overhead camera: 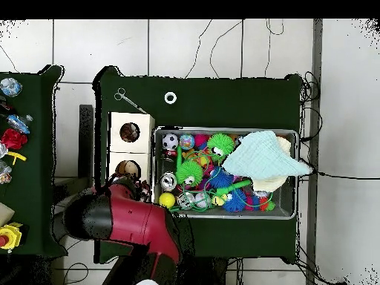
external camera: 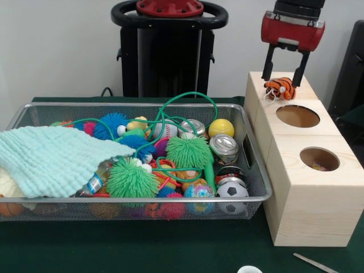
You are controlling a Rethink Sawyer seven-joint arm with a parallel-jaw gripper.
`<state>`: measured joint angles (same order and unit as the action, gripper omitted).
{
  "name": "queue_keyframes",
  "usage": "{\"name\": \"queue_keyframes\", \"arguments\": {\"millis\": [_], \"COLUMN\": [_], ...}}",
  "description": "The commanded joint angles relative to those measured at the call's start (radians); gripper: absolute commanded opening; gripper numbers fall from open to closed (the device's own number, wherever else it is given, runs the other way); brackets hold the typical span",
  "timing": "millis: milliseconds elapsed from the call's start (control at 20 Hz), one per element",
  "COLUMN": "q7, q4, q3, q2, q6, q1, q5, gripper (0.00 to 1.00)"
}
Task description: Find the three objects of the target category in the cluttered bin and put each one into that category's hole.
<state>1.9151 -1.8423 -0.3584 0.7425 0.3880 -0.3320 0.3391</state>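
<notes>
My gripper (external camera: 282, 78) hangs over the far end of the wooden box (external camera: 310, 193), open, its two dark fingers spread apart. Right under the tips an orange striped tiger toy (external camera: 280, 88) rests on the box's far top, where it covers the far hole. The middle hole (external camera: 297, 116) and the near hole (external camera: 319, 158) lie uncovered. The mesh bin (external camera: 136, 199) beside the box holds green spiky balls (external camera: 131, 179), cans (external camera: 223, 147), a soccer ball (external camera: 232, 190), a yellow ball (external camera: 221, 127) and a green cord. In the overhead view my red arm (overhead camera: 126, 223) hides the gripper.
A teal cloth (external camera: 54, 159) covers the bin's left part. A metal tool (external camera: 315, 263) and a white ring (external camera: 249, 269) lie on the green table near its front edge. A side table (overhead camera: 30, 185) with small toys stands at the overhead view's left.
</notes>
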Motion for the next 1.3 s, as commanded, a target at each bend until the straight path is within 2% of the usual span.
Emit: {"name": "queue_keyframes", "arguments": {"millis": [50, 850, 1300], "q7": [0.26, 0.291, 0.258], "q4": [-0.016, -0.057, -0.124], "q3": [0.053, 0.065, 0.111], "q2": [-0.069, -0.128, -0.106], "q6": [-0.009, -0.068, -0.088], "q1": [0.035, 0.013, 0.033], "q5": [0.055, 0.127, 0.151], "gripper": [1.0, 1.0, 1.0]}}
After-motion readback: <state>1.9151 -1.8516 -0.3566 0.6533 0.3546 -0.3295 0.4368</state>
